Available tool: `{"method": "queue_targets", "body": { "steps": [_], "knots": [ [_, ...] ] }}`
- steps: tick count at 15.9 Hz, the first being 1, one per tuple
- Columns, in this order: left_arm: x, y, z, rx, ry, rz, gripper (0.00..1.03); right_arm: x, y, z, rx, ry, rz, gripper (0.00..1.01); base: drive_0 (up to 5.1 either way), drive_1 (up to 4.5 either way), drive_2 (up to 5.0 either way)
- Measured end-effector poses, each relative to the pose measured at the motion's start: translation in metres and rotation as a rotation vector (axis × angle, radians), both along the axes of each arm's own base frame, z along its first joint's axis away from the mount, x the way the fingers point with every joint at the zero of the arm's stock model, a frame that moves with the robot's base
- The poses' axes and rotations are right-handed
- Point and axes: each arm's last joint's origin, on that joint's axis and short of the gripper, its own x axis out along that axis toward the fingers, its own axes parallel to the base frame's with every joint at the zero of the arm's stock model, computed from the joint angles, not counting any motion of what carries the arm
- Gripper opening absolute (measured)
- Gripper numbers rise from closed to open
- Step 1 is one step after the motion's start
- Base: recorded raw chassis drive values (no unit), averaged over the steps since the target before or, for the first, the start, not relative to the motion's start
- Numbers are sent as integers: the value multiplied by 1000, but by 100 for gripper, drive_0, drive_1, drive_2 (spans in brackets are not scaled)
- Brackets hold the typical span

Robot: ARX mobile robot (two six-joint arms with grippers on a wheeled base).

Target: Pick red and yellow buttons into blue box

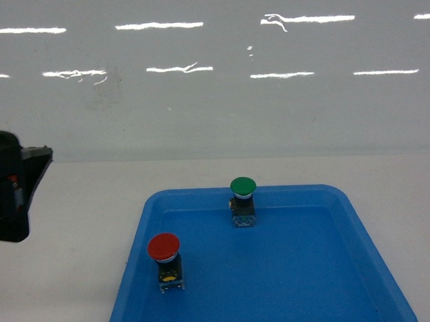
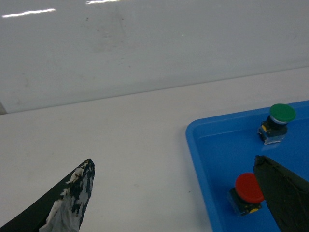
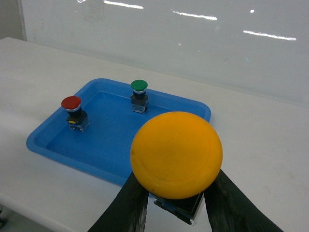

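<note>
You are looking at a plain white table [image 1: 67, 234] that runs back to a glossy white wall [image 1: 212, 103], and the wall throws back long streaks of ceiling light. On the table lies a shallow blue tray [image 1: 336, 270], and in it the red button [image 1: 164, 248] stands upright near the left front, with the green button [image 1: 242, 188] upright farther back, well apart from it. Your right gripper [image 3: 176, 195] is closed on the yellow button [image 3: 176, 154]: in the right wrist view the dark fingers [image 3: 126, 205] pinch the switch block under the wide yellow cap, held up above the table just beside the tray's near right edge. Your left gripper [image 2: 178, 193] stands wide open with nothing between its fingertips, one tip over bare table and the other over the tray beside the red button; in the head view only a dark part of that arm shows at the left edge. The blue box is out of view in all three views.
</note>
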Motion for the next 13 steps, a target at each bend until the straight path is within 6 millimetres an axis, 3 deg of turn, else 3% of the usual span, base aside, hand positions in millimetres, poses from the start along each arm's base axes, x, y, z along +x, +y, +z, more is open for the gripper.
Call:
{"method": "queue_targets", "body": {
  "steps": [3, 8, 12, 13],
  "knots": [
    [40, -19, 3, -61, 54, -64, 98, 0, 0, 0, 0, 0, 0, 25, 0, 0, 0],
    [107, -26, -36, -84, 263, -71, 98, 0, 0, 0, 0, 0, 0, 25, 0, 0, 0],
    [144, -28, -51, -111, 392, -94, 98, 0, 0, 0, 0, 0, 0, 25, 0, 0, 0],
    [138, -37, -61, -152, 516, -112, 98, 0, 0, 0, 0, 0, 0, 25, 0, 0, 0]
  ]
}}
